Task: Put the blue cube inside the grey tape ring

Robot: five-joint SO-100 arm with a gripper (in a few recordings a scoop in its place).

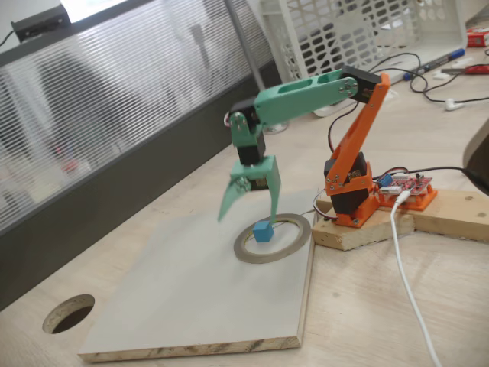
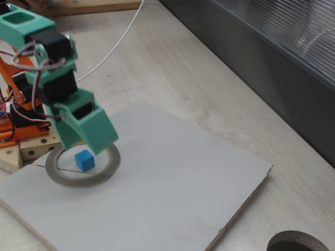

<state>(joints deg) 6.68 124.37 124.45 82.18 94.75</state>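
Note:
The blue cube (image 1: 263, 232) (image 2: 84, 160) lies on the white board inside the grey tape ring (image 1: 252, 254) (image 2: 78, 180), near the ring's middle. In both fixed views my green gripper (image 1: 248, 219) (image 2: 84, 147) hangs just above the ring, pointing down. Its jaws are spread open with nothing between them. One fingertip (image 1: 273, 220) hovers right over the cube, apart from it. The ring lies flat at the board's corner next to the base.
The white board (image 1: 183, 290) (image 2: 172, 178) lies on a wooden table. A round dark hole (image 1: 69, 313) (image 2: 298, 243) is cut in the table beyond the board. The orange arm base (image 1: 351, 191) stands on wooden blocks, with a white cable (image 1: 409, 283) beside it.

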